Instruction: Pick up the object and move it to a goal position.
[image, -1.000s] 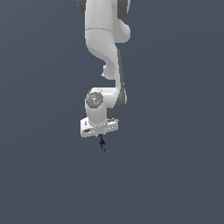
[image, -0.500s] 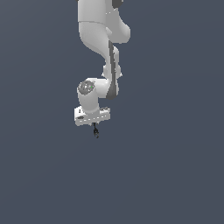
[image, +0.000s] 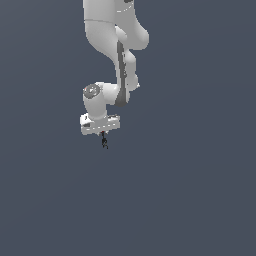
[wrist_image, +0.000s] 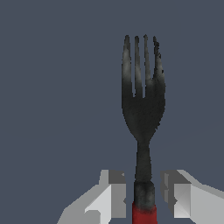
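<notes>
The fork (wrist_image: 142, 105) has a black pronged end and a red handle (wrist_image: 144, 214). It sits between my gripper's (wrist_image: 143, 194) two white fingers (wrist_image: 113, 192), prongs pointing away from the wrist. The fingers are closed in on the handle and the fork hangs in mid-air with it. In the exterior view the fork (image: 104, 143) is a tiny dark sliver hanging below the white gripper (image: 102, 133), well above the grey ground. The red handle is hidden there by the fingers.
The white arm (image: 116, 45) comes down from the top of the exterior view. A plain dark grey surface (image: 190, 190) fills the background all around. No goal marker or other object shows.
The gripper with the fork has moved toward the exterior view's left and upward over the last second. The fork has stayed in the fingers.
</notes>
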